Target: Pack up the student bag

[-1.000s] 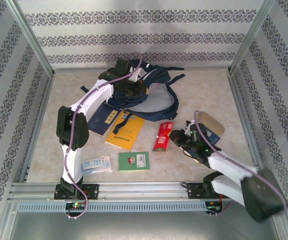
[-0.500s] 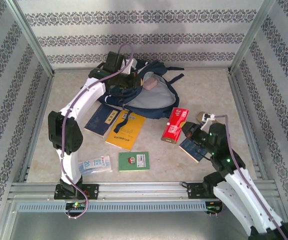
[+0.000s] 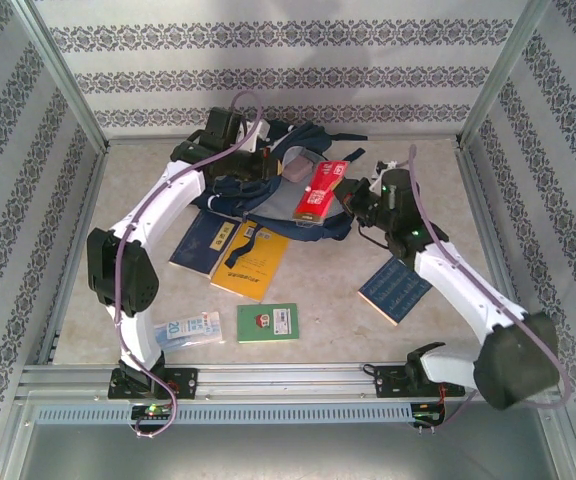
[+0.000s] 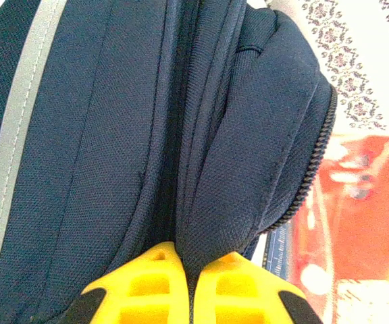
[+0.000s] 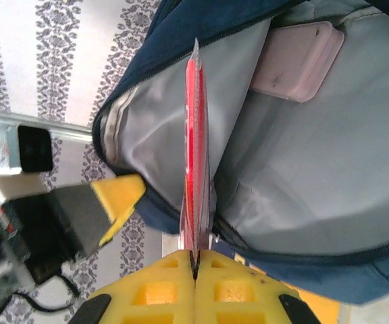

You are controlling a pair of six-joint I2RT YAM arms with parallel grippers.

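On the near left of the table (image 3: 98,300) lies a white-and-blue pack (image 3: 190,328), with a green card (image 3: 268,322) just to its right and a dark blue booklet and a yellow book beyond it, toward the bag. At the far middle lies the student bag (image 3: 278,205), its mouth open and showing grey lining. The left gripper (image 4: 191,263) is clamped tight on a fold of the bag's navy fabric at its far left side. A pink case (image 5: 296,61) rests inside the bag. The right gripper (image 5: 196,260) is pinched closed on a red packet (image 5: 196,135), which it holds edge-on over the open mouth. A blue notebook (image 3: 398,290) lies on the table to the near right, well apart from the bag.
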